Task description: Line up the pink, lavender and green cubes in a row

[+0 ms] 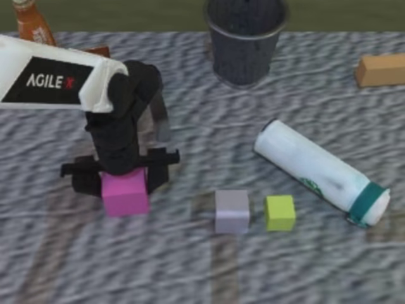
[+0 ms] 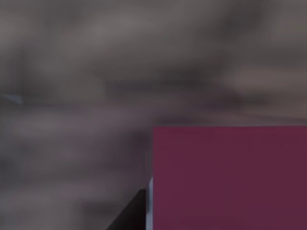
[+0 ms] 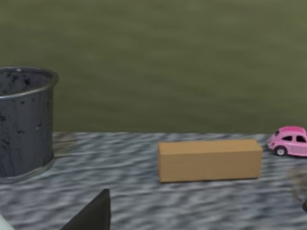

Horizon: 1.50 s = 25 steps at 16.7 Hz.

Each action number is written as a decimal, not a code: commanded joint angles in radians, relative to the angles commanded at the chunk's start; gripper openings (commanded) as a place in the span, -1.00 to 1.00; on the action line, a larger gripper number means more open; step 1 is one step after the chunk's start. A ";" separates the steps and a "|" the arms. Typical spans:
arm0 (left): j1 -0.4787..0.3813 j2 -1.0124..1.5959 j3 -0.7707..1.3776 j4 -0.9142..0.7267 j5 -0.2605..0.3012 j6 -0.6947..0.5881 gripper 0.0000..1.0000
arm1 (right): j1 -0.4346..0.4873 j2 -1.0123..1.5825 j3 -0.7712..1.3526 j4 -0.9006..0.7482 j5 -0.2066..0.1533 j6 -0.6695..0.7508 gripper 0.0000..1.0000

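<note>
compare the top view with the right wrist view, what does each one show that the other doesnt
Only the top view shows the left gripper closed around the pink cube, the lavender cube with the green cube close beside it, a white tube with a teal cap lying on its side, and an orange bottle at the back left. Only the right wrist view shows a pink toy car. Both show the dark metal cup and the tan block on the grey cloth.

Left pincer [image 1: 124, 180] sits over pink cube [image 1: 125, 193] at left of surface [image 1: 202, 266]. Lavender cube [image 1: 232, 211] well right of it, green cube [image 1: 280, 212] just beside that. Bottle [image 1: 321, 171] lies right behind them; bucket [image 1: 245, 39] at back centre, block [image 1: 381, 69] back right.
</note>
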 joint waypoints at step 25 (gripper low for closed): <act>0.020 -0.121 0.133 -0.248 -0.004 0.000 -1.00 | 0.000 0.000 0.000 0.000 0.000 0.000 1.00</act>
